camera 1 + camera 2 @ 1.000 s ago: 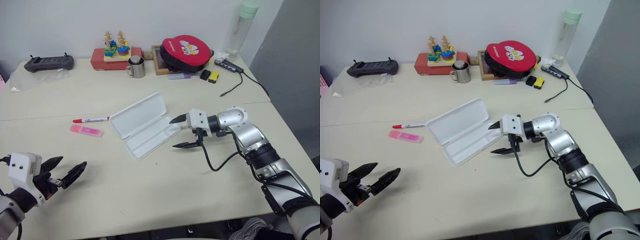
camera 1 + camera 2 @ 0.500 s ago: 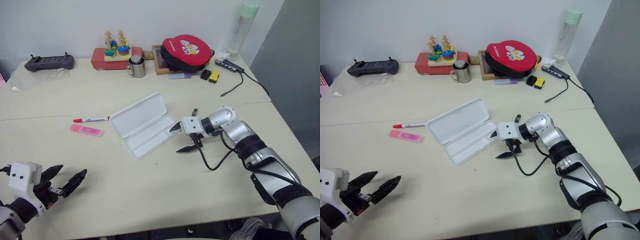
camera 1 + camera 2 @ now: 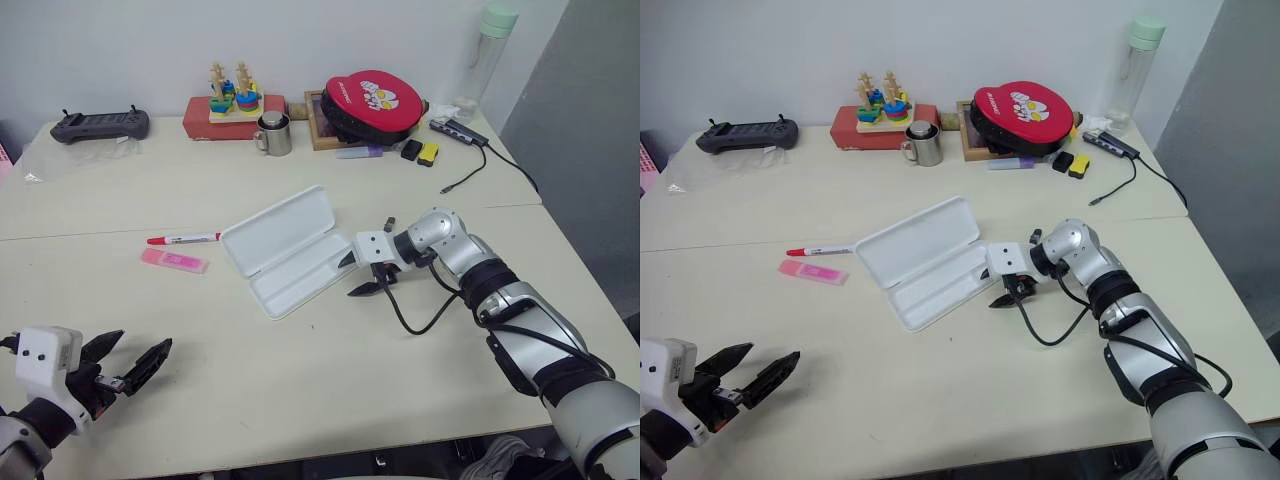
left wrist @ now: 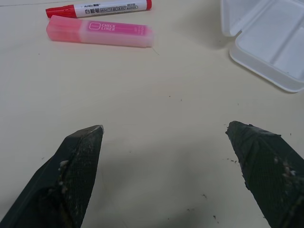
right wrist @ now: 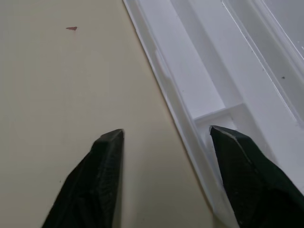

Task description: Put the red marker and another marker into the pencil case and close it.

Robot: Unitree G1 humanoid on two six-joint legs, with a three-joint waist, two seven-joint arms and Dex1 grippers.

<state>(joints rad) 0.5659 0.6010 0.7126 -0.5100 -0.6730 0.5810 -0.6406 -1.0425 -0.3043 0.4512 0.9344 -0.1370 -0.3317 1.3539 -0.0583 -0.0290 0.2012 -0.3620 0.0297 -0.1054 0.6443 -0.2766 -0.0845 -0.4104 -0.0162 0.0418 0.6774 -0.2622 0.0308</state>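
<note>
Near the right gripper point(image 3: 357, 276), the pencil case point(image 3: 285, 249) looks like smooth, slightly glossy white plastic. The table point(image 3: 330, 380) is matt cream. The highlighter point(image 4: 99, 37) is translucent pink plastic.

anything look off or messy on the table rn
Nothing spilled or damaged. The pencil case lies open and askew on the table, empty, with the red marker and pink highlighter lying beside it. The right tool straddles the case's near rim.
</note>
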